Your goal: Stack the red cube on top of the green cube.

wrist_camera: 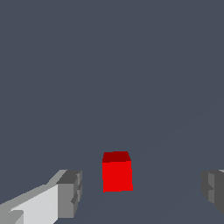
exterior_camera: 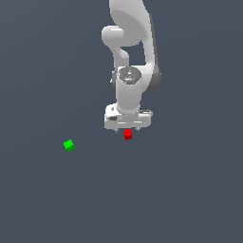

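Below, matte red cube (wrist_camera: 117, 171) between blocky grey fingers (wrist_camera: 70, 192), untouched.

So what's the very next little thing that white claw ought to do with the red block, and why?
Probably close its fingers on the red cube. In the wrist view the gripper is open, with the cube between its fingers and a gap on either side, so nothing grips it yet. The green cube sits apart, toward the exterior view's left, so the red one must be grasped before it can be carried there.
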You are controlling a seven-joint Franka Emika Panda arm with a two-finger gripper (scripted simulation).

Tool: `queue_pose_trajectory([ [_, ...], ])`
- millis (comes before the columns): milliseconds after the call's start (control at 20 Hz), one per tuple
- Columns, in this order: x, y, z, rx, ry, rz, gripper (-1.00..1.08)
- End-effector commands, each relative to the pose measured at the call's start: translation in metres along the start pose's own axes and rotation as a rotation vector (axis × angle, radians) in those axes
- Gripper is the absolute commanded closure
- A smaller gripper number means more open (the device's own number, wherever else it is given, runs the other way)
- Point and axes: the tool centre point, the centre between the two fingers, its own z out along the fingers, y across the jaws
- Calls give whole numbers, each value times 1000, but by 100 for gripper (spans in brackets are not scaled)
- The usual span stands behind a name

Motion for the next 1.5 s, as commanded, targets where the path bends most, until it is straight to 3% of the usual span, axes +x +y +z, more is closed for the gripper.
queue_pose_trajectory([
  [0, -11, -4, 14, -2, -1, -15, -92],
  [500, -40, -13, 51, -7, -3, -54, -92],
  [950, -42, -13, 58, -7, -4, -56, -92],
  [1450, -43, -13, 99, -8, -3, -57, -92],
])
